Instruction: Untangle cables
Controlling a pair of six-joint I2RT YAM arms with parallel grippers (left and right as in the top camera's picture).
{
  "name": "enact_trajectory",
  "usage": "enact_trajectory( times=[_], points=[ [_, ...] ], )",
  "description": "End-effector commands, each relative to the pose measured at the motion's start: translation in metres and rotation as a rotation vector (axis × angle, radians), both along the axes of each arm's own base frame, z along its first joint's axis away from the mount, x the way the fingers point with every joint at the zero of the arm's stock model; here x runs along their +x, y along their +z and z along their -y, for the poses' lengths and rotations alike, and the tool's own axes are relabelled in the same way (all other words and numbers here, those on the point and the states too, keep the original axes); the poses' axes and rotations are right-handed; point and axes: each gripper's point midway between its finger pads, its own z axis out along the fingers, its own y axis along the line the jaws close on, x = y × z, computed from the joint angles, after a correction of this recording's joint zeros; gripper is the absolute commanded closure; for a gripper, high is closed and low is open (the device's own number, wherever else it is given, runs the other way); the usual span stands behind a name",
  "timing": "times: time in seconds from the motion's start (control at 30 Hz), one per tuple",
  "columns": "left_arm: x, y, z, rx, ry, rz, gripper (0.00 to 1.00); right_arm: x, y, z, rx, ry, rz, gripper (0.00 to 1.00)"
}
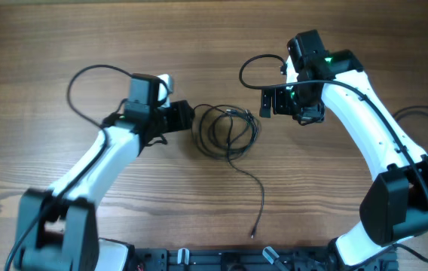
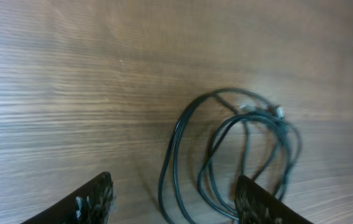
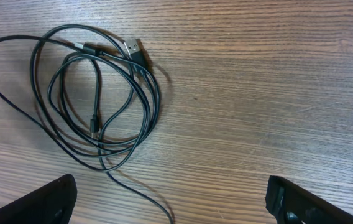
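Nearest the robot's base: the small plug end (image 1: 252, 235) of one loose tail. Curves away from the base, up and left, into the thin black cables (image 1: 225, 134), bunched as a roughly round coil of overlapping loops on the brown wood-grain table (image 1: 63, 38), between the two arms. No clear long axis to the coil itself; only the tail gives a direction, back toward the base.

Just beside the coil's left edge: the black two-finger left gripper (image 1: 186, 117). Spread wide, nothing held. From its wrist camera, cables (image 2: 257, 113) ahead and off to the right, with one dark finger (image 2: 260, 205) overlapping the lowest loops in view; cannot tell whether touching.

Farther off, past the coil's upper right: the black right gripper (image 1: 272, 100), likewise wide and empty, bare wood between it and the nearest loop. From its wrist camera, cables (image 3: 140, 59) ahead and to the left, silver-tipped plug (image 3: 137, 47) at the top of the bundle, well clear of both fingers.

By this reading, left arm the nearer: likely only a short reach forward and rightward to pinch a loop. Right arm free to draw out the plug or the tail.
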Motion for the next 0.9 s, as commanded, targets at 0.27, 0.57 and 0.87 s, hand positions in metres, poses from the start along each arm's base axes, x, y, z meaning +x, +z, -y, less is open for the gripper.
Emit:
enact_trajectory(
  times=[0.27, 0.57, 0.87],
  points=[
    [-0.009, -0.059, 0.026, 0.027, -0.092, -0.097, 0.96, 0.000, -0.005, 0.002, -0.017, -0.017, -0.013, 0.00],
    [0.013, 0.176, 0.034, -0.460, -0.089, 0.286, 0.96, 0.001, -0.002, -0.012, 0.058, 0.003, -0.007, 0.00],
    [-0.023, 0.312, -0.011, -0.561, -0.011, 0.679, 0.96, -0.003, -0.022, -0.068, 0.092, 0.136, -0.004, 0.00]
  ],
)
